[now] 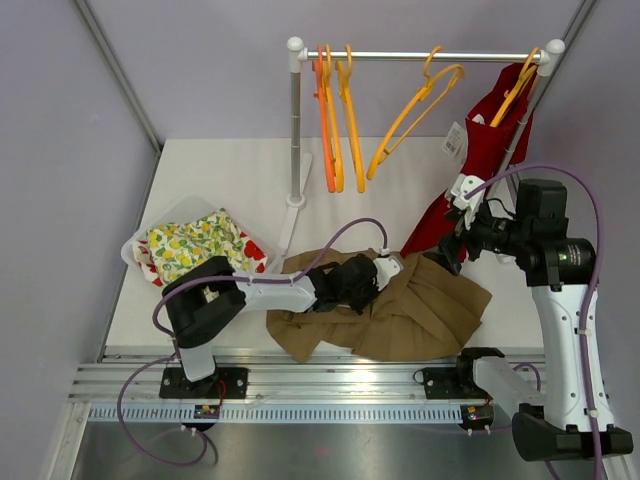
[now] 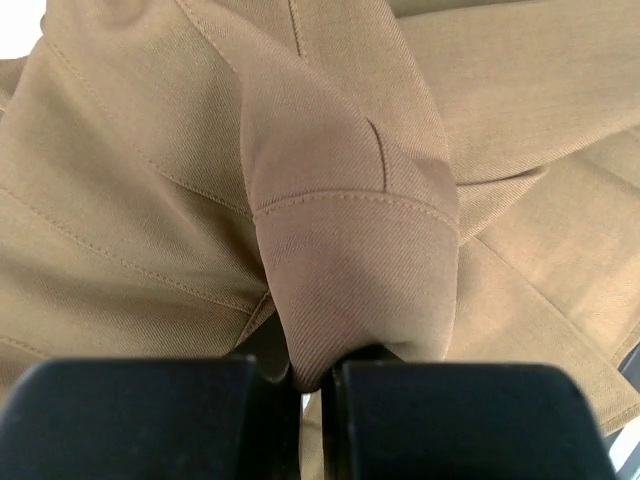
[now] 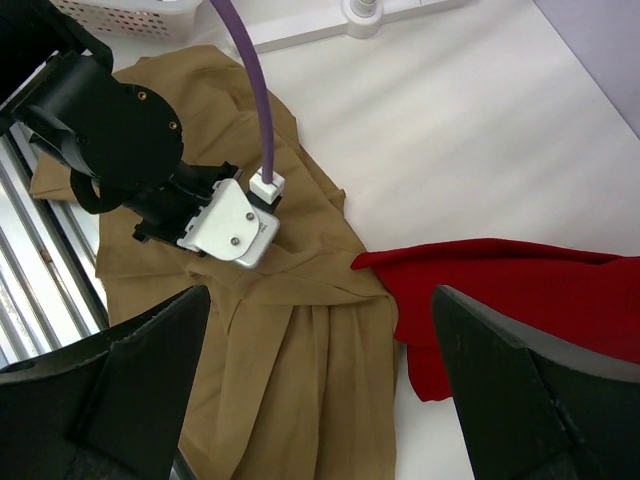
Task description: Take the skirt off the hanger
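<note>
A red skirt [image 1: 490, 150] hangs from a yellow hanger [image 1: 520, 85] at the right end of the rail, its hem reaching the table [image 3: 500, 290]. A tan garment [image 1: 430, 310] lies crumpled on the table in front of it. My left gripper [image 1: 400, 268] rests on that tan cloth and is shut on a raised fold of it [image 2: 350, 200]; in the left wrist view the fold runs down between the two fingers [image 2: 315, 375]. My right gripper [image 1: 448, 250] hovers open above the spot where tan [image 3: 300, 400] and red meet, with nothing between its fingers [image 3: 320, 300].
The clothes rail [image 1: 420, 56] carries one orange hanger [image 1: 335, 110] and three bare yellow hangers [image 1: 415, 100]. Its white post [image 1: 295, 130] stands mid-table. A white basket [image 1: 135, 245] with lemon-print cloth sits at the left. A metal track [image 1: 330, 375] runs along the near edge.
</note>
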You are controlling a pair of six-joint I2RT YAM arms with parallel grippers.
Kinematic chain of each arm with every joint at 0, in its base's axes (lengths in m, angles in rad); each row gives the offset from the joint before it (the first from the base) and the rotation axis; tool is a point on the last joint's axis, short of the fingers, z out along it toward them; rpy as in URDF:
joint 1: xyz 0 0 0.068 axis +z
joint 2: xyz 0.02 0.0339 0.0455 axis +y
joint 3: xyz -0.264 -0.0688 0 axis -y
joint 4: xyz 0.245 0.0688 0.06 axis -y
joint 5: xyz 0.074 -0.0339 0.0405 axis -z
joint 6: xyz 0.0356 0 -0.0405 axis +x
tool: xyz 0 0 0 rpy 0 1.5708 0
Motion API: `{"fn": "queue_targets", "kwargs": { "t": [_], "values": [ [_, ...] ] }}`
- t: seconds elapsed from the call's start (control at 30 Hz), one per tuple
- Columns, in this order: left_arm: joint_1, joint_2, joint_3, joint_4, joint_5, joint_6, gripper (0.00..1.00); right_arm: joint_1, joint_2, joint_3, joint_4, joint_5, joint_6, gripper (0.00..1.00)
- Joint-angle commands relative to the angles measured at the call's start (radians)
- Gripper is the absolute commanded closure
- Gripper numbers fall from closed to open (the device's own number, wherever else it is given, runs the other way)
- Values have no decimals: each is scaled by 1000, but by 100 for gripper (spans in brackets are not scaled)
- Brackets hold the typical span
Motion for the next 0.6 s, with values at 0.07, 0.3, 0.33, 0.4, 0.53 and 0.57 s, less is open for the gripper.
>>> {"fn": "queue_targets", "kwargs": {
  "t": [0.07, 0.3, 0.33, 0.4, 0.53, 0.57],
  "values": [
    [-56, -223, -101, 137, -82, 39, 100, -44, -27, -6, 45, -37, 42, 1],
    [-112, -732, -91, -172, -330, -8, 100, -83, -35, -13, 77, -20, 100, 0],
    [-113, -789, -79, -215, -373, -19, 100, -87, -35, -16, 82, -21, 111, 1],
    [-113, -881, -19, -336, -510, -37, 100, -100, -38, -24, 95, -21, 121, 1],
    [-113, -1049, 144, -461, -718, 47, 100, -121, -33, -35, 118, -32, 148, 0],
    [-113, -1054, 177, -467, -796, 130, 100, -127, -35, -41, 128, -37, 155, 0]
  ]
}}
